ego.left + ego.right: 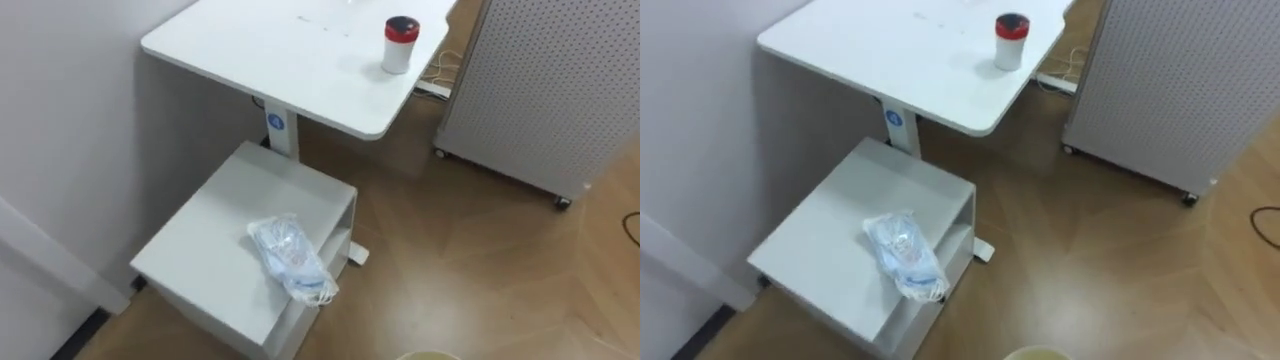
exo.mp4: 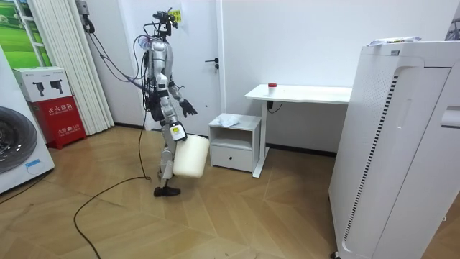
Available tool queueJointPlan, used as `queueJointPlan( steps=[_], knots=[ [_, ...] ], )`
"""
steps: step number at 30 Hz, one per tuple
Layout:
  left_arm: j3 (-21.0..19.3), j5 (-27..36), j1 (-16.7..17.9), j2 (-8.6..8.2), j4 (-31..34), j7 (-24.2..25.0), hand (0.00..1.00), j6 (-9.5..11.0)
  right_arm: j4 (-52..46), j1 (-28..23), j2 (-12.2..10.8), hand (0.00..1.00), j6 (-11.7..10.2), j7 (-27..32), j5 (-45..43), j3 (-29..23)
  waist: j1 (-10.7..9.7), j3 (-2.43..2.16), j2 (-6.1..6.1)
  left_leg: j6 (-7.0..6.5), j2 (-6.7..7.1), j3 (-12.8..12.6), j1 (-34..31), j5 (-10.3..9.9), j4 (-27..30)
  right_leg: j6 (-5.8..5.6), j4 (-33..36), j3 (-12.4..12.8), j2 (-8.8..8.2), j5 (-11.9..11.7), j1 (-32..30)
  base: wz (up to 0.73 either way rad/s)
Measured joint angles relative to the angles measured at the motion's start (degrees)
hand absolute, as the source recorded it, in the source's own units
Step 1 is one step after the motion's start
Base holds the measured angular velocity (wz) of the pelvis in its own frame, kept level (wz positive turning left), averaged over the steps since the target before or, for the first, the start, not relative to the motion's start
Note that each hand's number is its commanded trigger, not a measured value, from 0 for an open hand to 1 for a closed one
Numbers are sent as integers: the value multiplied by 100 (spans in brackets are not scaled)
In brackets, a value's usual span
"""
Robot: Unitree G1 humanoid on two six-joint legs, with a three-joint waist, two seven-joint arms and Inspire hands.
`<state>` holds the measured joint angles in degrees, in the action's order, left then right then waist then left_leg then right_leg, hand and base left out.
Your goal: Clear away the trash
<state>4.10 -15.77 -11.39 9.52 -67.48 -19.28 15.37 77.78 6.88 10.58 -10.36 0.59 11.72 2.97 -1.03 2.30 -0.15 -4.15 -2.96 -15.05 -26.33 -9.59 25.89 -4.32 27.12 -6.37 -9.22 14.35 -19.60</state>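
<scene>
A crumpled clear plastic bag (image 1: 290, 258) lies on top of a low white cabinet (image 1: 210, 240), near its front right corner. In the room view I stand a step from the cabinet (image 2: 233, 147), facing it. My right hand (image 2: 176, 133) hangs low, holding a cream waste bin (image 2: 190, 157) by its rim. The bin's rim (image 1: 430, 355) peeks in at the bottom edge of the left eye view. My left hand (image 2: 188, 108) is raised at waist height toward the cabinet, fingers spread and holding nothing, well short of the bag.
A white desk (image 1: 290, 50) stands behind the cabinet with a red-lidded white cup (image 1: 400, 43) on it. A perforated white panel on casters (image 1: 540, 90) stands to the right. A wall runs along the left. Bare wood floor (image 1: 470, 270) lies right of the cabinet.
</scene>
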Motion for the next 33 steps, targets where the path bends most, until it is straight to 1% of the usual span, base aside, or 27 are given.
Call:
queueJointPlan(
  steps=[1, 2, 3, 4, 5, 6, 7, 8, 9, 10, 11, 12, 13, 14, 16, 17, 18, 20, 21, 22, 24, 25, 27, 29, 30, 31, 33],
  knots=[
    [53, 11, -78, -36, 66, -82, 0, 15, 9, 70, -19, 100, -3, 3, 7, 26, 20, -3, -25, -5, -36, -180, -87, -1, 54, -14, 82, -63, -37, 24, -147, -11],
    [133, 9, -253, -73, 73, -254, 0, 23, 7, 209, -37, 100, -10, 0, 72, 84, 23, 10, -16, -19, -49, -236, -162, -9, 90, -5, 91, -234, -72, -8, -282, -28],
    [169, 53, -421, -112, 44, -401, 0, 59, 5, 344, -62, 100, -16, -1, 119, 148, 12, 37, 10, -46, -52, -232, -206, -28, 145, 29, 7, -357, -63, -45, -360, -27],
    [176, 61, -489, -140, 28, -446, 0, 102, 4, 400, -66, 100, -21, 2, 136, 184, -1, 58, 43, -60, -54, -228, -220, -40, 172, 28, -29, -426, -44, -42, -346, -32],
    [176, 74, -638, -189, 17, -522, 0, 183, 10, 524, -57, 100, -15, 14, 151, 280, -47, 106, 125, -62, -87, -207, -263, -47, 189, 52, -7, -493, -31, -72, -374, -25],
    [176, 137, -815, -188, 11, -551, 0, 262, -7, 622, -60, 100, -7, 29, 152, 367, -95, 141, 192, -57, -116, -210, -348, -50, 186, 86, 157, -507, -23, -72, -538, -19],
    [175, 178, -913, -185, 6, -565, 0, 267, -27, 666, -58, 100, -8, 44, 153, 408, -138, 155, 216, -55, -129, -210, -422, -46, 217, 109, 251, -511, -26, -59, -637, -7],
    [178, 188, -1087, -163, -3, -649, 0, 267, -41, 775, -56, 100, -4, 78, 164, 499, -200, 179, 254, -54, -176, -216, -578, -44, 361, 161, 452, -500, -29, -27, -833, -9],
    [180, 188, -1223, -136, -7, -743, 0, 279, -64, 837, -53, 100, -5, 123, 182, 590, -228, 187, 268, -47, -235, -250, -717, -56, 504, 214, 641, -502, -34, 5, -1037, -15],
    [185, 188, -1276, -117, -6, -795, 0, 299, -101, 860, -54, 100, -8, 133, 194, 622, -248, 193, 269, -41, -260, -258, -779, -63, 567, 245, 738, -507, -42, 25, -1120, -16],
    [219, 200, -1353, -73, -6, -917, 0, 346, -167, 908, -47, 100, -14, 172, 274, 713, -337, 211, 298, -42, -316, -263, -913, -75, 673, 288, 910, -519, -47, 66, -1274, -12],
    [335, 325, -1434, -20, -6, -1017, 0, 360, -284, 928, -39, 100, -33, 216, 424, 796, -402, 229, 323, -22, -368, -271, -1038, -97, 783, 330, 1042, -524, -56, 118, -1432, -9],
    [395, 413, -1475, 8, -7, -1059, 0, 365, -337, 932, -33, 100, -61, 246, 469, 859, -437, 235, 334, -11, -392, -274, -1100, -104, 821, 327, 1090, -527, -66, 135, -1507, -14],
    [432, 543, -1551, 62, -6, -1149, 0, 372, -425, 930, -20, 100, -108, 285, 497, 934, -500, 252, 364, 3, -456, -273, -1232, -86, 888, 339, 1133, -545, -47, 164, -1665, -20],
    [480, 795, -1654, 110, -7, -1327, 0, 378, -576, 934, 10, 100, -172, 324, 548, 1032, -553, 255, 387, 21, -532, -301, -1427, -72, 986, 390, 1233, -587, -53, 133, -1859, -22],
    [535, 966, -1725, 134, -7, -1433, 0, 384, -677, 923, 49, 100, -214, 366, 648, 1136, -626, 261, 397, 25, -559, -323, -1549, -57, 1039, 391, 1311, -622, -73, 102, -1996, -10],
    [555, 1076, -1799, 160, -12, -1521, 0, 384, -741, 911, 52, 100, -230, 369, 782, 1169, -713, 266, 417, 25, -596, -317, -1684, -56, 1123, 419, 1391, -633, -66, 96, -2127, -6],
    [605, 1154, -1924, 180, -9, -1617, 0, 386, -820, 940, 51, 100, -229, 369, 997, 1180, -807, 279, 439, 26, -663, -311, -1868, -57, 1235, 479, 1476, -647, -42, 96, -2303, -3],
    [650, 1172, -2021, 191, -7, -1664, 0, 387, -881, 942, 55, 100, -236, 369, 1109, 1186, -826, 284, 447, 29, -709, -318, -1990, -59, 1290, 491, 1508, -639, -21, 98, -2432, -9],
    [667, 1176, -2066, 199, -6, -1686, 0, 388, -907, 944, 56, 100, -256, 369, 1148, 1195, -830, 287, 449, 29, -734, -335, -2043, -59, 1311, 500, 1523, -633, -8, 94, -2490, -15],
    [687, 1163, -2239, 219, -6, -1839, 0, 388, -1009, 975, 70, 100, -273, 370, 1232, 1218, -846, 309, 483, 31, -837, -332, -2269, -81, 1462, 583, 1588, -639, 55, 79, -2692, -13],
    [687, 1163, -2284, 234, -6, -1880, 0, 388, -1035, 979, 79, 100, -270, 371, 1231, 1229, -859, 310, 484, 39, -848, -327, -2322, -86, 1505, 596, 1613, -637, 63, 85, -2747, -3],
    [686, 1120, -2406, 344, -3, -2091, 0, 388, -1172, 995, 88, 100, -301, 376, 1294, 1284, -982, 324, 486, 66, -852, -307, -2501, -128, 1635, 645, 1808, -630, 30, 157, -2946, 5],
    [722, 1100, -2507, 428, -3, -2239, 0, 388, -1202, 999, 90, 100, -335, 432, 1351, 1371, -1002, 334, 485, 97, -879, -299, -2599, -196, 1763, 677, 1930, -624, 35, 233, -3046, -2],
    [798, 990, -2558, 513, 1, -2368, 0, 389, -1276, 994, 89, 100, -334, 455, 1356, 1402, -1026, 336, 487, 112, -896, -297, -2652, -226, 1821, 696, 1993, -626, 35, 274, -3104, -4],
    [829, 920, -2576, 546, 4, -2426, 0, 389, -1308, 995, 92, 100, -335, 466, 1358, 1432, -1038, 337, 489, 122, -932, -297, -2678, -237, 1839, 703, 2010, -626, 39, 283, -3135, -4],
    [1046, 626, -2666, 611, 5, -2653, 0, 387, -1380, 1021, 100, 100, -333, 481, 1400, 1477, -1070, 342, 489, 144, -952, -297, -2772, -282, 1918, 727, 2100, -622, 30, 342, -3242, -2]
  ],
)
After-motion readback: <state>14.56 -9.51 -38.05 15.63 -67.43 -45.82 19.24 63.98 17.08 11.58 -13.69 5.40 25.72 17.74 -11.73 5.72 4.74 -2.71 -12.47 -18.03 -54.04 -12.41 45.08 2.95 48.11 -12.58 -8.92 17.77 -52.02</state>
